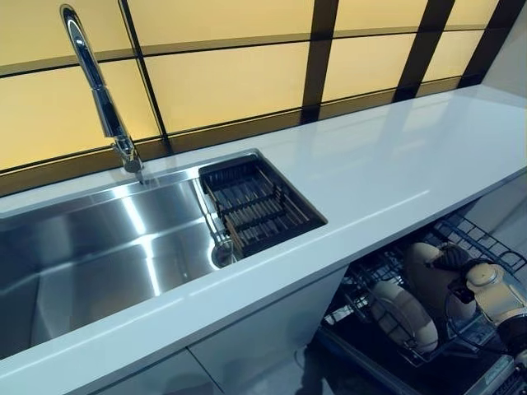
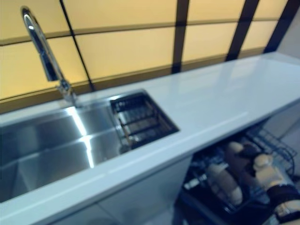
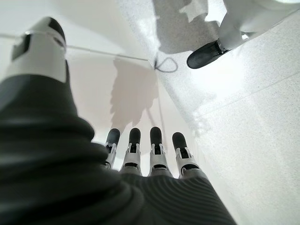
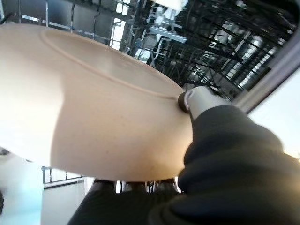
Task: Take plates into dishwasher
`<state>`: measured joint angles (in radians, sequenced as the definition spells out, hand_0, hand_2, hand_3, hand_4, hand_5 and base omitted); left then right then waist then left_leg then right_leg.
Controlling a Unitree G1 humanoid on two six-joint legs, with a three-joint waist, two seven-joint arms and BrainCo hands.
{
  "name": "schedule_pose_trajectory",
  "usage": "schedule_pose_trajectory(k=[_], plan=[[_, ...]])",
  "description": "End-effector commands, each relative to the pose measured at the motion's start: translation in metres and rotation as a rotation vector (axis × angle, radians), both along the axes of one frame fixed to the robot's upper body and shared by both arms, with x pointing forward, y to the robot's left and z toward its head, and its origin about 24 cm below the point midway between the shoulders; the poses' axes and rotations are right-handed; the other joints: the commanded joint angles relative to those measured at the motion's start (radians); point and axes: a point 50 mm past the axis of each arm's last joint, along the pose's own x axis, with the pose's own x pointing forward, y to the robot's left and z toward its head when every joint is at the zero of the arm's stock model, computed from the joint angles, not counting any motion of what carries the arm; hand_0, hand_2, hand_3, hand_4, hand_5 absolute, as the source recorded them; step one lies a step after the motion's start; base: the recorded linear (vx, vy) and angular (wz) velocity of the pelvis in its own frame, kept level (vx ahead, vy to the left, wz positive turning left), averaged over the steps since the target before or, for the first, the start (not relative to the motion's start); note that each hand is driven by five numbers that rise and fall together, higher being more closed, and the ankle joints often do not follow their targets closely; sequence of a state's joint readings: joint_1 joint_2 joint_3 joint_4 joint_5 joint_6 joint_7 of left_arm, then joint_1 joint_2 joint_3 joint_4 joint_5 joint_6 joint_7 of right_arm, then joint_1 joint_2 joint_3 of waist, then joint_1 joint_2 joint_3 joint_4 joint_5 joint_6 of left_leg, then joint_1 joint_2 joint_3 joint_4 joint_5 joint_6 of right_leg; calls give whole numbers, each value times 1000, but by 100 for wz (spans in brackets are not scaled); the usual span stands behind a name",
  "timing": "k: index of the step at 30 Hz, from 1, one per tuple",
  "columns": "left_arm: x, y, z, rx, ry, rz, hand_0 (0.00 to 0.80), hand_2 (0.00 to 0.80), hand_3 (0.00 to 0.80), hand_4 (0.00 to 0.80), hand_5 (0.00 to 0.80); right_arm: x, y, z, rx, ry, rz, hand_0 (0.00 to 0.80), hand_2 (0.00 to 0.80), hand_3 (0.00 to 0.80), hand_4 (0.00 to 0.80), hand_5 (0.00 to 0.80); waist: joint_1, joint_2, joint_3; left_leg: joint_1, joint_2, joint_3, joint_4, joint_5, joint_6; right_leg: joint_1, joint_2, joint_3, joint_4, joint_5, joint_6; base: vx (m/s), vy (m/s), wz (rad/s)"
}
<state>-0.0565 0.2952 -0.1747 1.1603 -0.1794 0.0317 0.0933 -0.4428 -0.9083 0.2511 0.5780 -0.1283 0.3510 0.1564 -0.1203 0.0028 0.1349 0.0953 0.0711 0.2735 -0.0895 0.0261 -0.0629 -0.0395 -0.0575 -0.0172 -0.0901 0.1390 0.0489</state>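
My right hand (image 1: 495, 290) is low at the right, over the open dishwasher's lower rack (image 1: 461, 234). It is shut on a beige plate (image 4: 93, 122): the thumb (image 4: 197, 99) presses on the rim and the fingers curl beneath it. That plate (image 1: 430, 265) is tilted among the rack's wires. A second beige plate (image 1: 405, 317) stands on edge in the rack just in front of it. My left hand (image 3: 154, 161) shows only in its wrist view, hanging with straight fingers and holding nothing.
A white counter (image 1: 387, 164) runs above the dishwasher. A steel sink (image 1: 99, 247) with a tall faucet (image 1: 99, 90) and a dark drainer basket (image 1: 257, 206) lies to the left. White cabinet fronts (image 1: 247, 337) stand below the counter.
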Motion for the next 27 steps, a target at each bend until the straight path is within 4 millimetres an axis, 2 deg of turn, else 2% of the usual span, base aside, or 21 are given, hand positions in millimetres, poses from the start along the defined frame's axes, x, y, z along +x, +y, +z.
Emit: schedule_pose_trajectory(k=[1,7,12,19,27], plan=[[14,16,10,41,-60,-1,0,0,0,0,0,14,2,12,-76,-62,4,800,800,800,800,800,21,-43,13,19,-20,-51,3,-41,14,33,-44,-8,10,-29,83,-13,-23,10],[13,15,10,33,-74,-11,0,0,0,0,0,3,-18,4,-124,-20,-79,800,800,800,800,800,25,-22,22,12,-23,-55,2,-39,12,28,-49,-14,11,-30,84,-2,-4,1],[17,17,12,33,-82,-22,0,0,0,0,0,-8,-38,6,-154,11,-153,800,800,800,800,800,26,-14,33,5,-25,-59,2,-38,10,20,-53,-19,12,-29,86,-14,-14,4],[22,15,14,27,-107,-35,0,0,0,0,0,-22,-52,-3,-177,67,-227,800,800,800,800,800,26,-7,45,-4,-25,-59,4,-37,9,10,-55,-18,15,-29,87,-9,-12,3],[30,13,17,15,-135,-49,0,0,0,0,0,-31,-65,-5,-174,101,-284,800,800,800,800,800,28,19,65,-16,-31,-64,5,-33,8,-4,-64,-20,18,-27,87,-12,3,3]])
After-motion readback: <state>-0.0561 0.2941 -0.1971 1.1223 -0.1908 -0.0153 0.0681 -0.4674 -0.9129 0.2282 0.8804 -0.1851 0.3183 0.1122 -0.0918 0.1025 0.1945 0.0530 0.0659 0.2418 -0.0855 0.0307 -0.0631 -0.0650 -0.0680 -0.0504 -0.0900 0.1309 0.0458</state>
